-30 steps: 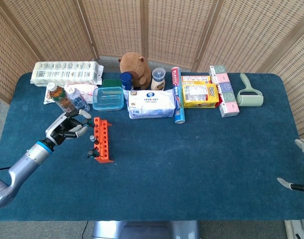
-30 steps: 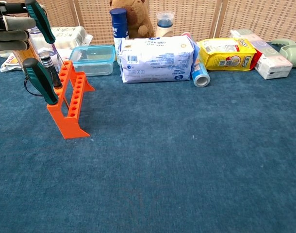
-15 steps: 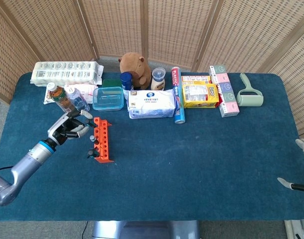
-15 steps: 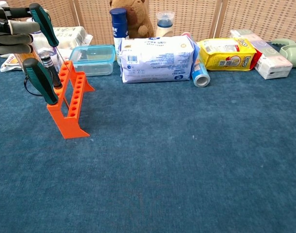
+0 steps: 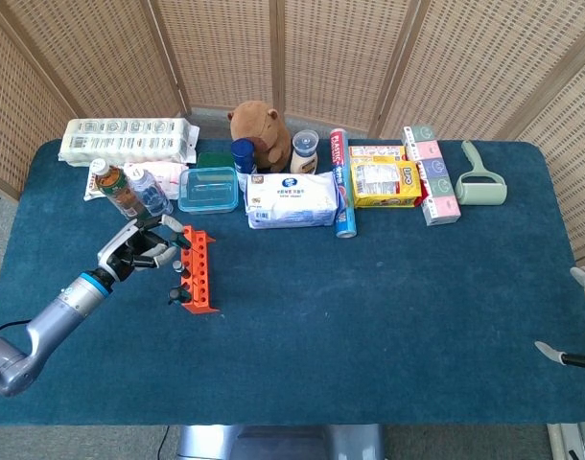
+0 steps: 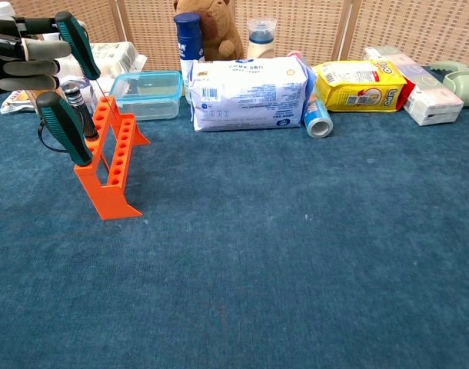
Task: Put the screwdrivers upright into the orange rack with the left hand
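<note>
Left hand [image 5: 139, 251] sits at the near-left part of the blue bench [image 5: 369, 307] in the head view, its fingers pinching a green-handled screwdriver [image 5: 170, 240] just beside the far end of the orange rack [image 5: 198, 271]. The rack lies with its long axis running front to back, and two dark handles stand in its near slots. Compared with a second ago, the hand has drifted slightly nearer the rack. Behind it a clear box with a blue lid [image 5: 209, 189] shows nothing I can make out inside. At the bench's right edge only part of the right hand [image 5: 580, 316] shows, its fingers apart and holding nothing.

From the chest view, the left hand [image 6: 23, 54] is at the upper left, fingers closed round the held screwdriver [image 6: 77, 46]. That tool is close to upright, handle leaning up and to the left, shaft pointing down toward the rack's far holes [image 6: 110, 157]; I cannot tell whether the tip has entered one. It has moved a little right since the earlier frame. A second green-handled screwdriver [image 6: 63, 127] already stands in the rack's near end, tilted the same way, with a black-handled one [image 6: 81, 108] just behind it. The clear box [image 6: 146, 94] sits behind the rack.
</note>
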`<control>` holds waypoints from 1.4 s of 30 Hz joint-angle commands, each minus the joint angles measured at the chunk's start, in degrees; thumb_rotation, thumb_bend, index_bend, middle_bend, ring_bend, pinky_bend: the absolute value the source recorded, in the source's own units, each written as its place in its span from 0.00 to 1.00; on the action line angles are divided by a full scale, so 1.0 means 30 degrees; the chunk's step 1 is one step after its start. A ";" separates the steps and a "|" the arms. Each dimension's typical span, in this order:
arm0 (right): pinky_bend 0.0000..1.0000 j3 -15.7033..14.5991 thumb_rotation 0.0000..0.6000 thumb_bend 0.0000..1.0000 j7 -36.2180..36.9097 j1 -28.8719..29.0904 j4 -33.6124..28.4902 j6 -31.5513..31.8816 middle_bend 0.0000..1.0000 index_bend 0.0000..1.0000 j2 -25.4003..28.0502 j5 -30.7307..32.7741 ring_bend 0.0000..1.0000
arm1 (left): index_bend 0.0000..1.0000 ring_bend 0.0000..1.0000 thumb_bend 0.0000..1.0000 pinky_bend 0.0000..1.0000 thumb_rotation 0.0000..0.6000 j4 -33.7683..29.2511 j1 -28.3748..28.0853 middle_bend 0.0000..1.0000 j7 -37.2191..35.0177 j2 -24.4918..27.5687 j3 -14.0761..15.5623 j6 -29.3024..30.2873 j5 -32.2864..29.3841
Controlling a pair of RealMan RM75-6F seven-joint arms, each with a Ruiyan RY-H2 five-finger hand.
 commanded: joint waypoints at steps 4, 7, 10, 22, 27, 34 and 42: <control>0.00 0.0004 1.00 0.00 -0.0007 0.0009 0.0009 -0.0021 0.02 0.02 -0.0009 0.0013 0.00 | 0.59 1.00 0.43 1.00 1.00 -0.0136 0.0034 1.00 0.0062 0.0134 -0.0026 0.0191 -0.0101; 0.00 0.0002 1.00 0.00 -0.0024 0.0016 -0.0005 -0.0022 0.02 0.02 -0.0011 -0.0010 0.00 | 0.59 1.00 0.43 1.00 1.00 -0.0304 0.0054 1.00 0.0084 0.0289 -0.0012 0.0323 -0.0067; 0.00 0.0000 1.00 0.00 -0.0041 0.0016 -0.0012 -0.0022 0.02 0.02 -0.0015 -0.0006 0.00 | 0.59 1.00 0.43 1.00 1.00 -0.0467 0.0076 1.00 0.0083 0.0462 0.0010 0.0426 -0.0048; 0.00 -0.0018 1.00 0.00 -0.0071 -0.0038 -0.0103 0.0114 0.02 0.02 0.0011 -0.0105 0.00 | 0.59 1.00 0.43 1.00 1.00 -0.0563 0.0365 1.00 -0.0053 0.0825 0.0347 0.0616 -0.0060; 0.00 -0.0023 1.00 0.00 -0.0073 -0.0033 -0.0103 0.0094 0.02 0.02 0.0007 -0.0098 0.00 | 0.59 1.00 0.43 1.00 1.00 -0.0309 0.0398 1.00 -0.0157 0.0695 0.0408 0.0558 -0.0119; 0.00 -0.0015 1.00 0.00 -0.0190 0.0008 -0.0114 0.0035 0.02 0.02 -0.0029 -0.0034 0.00 | 0.59 1.00 0.43 1.00 1.00 -0.0127 0.0295 1.00 -0.0206 0.0618 0.0360 0.0530 -0.0088; 0.00 0.0004 1.00 0.00 -0.0199 0.0021 -0.0108 -0.0003 0.02 0.02 -0.0035 0.0046 0.00 | 0.59 1.00 0.43 1.00 1.00 -0.0145 0.0178 1.00 -0.0059 0.0571 0.0294 0.0387 -0.0193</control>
